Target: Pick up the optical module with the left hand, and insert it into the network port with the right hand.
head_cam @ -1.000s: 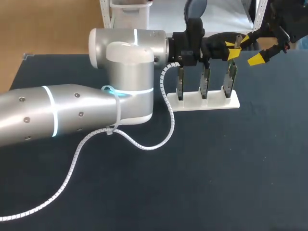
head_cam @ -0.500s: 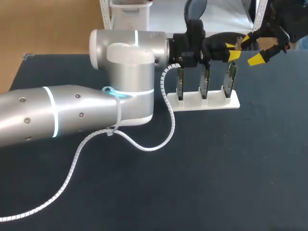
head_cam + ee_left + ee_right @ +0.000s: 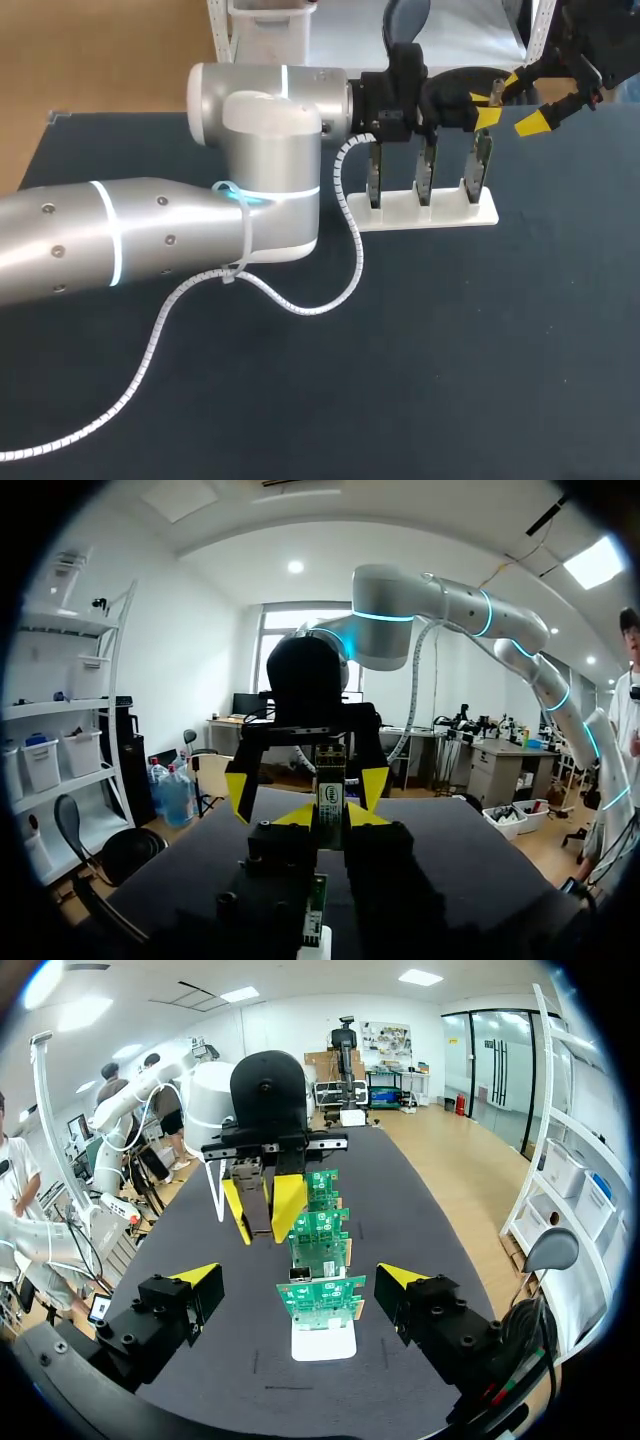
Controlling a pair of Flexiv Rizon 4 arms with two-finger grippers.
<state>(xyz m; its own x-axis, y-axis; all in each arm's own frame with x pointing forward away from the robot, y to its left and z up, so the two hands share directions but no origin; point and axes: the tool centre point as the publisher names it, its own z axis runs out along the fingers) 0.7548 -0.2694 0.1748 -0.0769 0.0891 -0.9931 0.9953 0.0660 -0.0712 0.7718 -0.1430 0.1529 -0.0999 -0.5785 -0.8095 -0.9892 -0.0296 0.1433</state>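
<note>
As R wrist cam shows, L gripper: clamped on optical module, above board rack.
R gripper: spread wide, facing L gripper.
Head cam: module only a tip; L wrist cam: its labelled face.

Three boards stood in a row on the rack at the worktop's far side, the left hand with the optical module above the rightmost one, the right hand just right of it.
</note>
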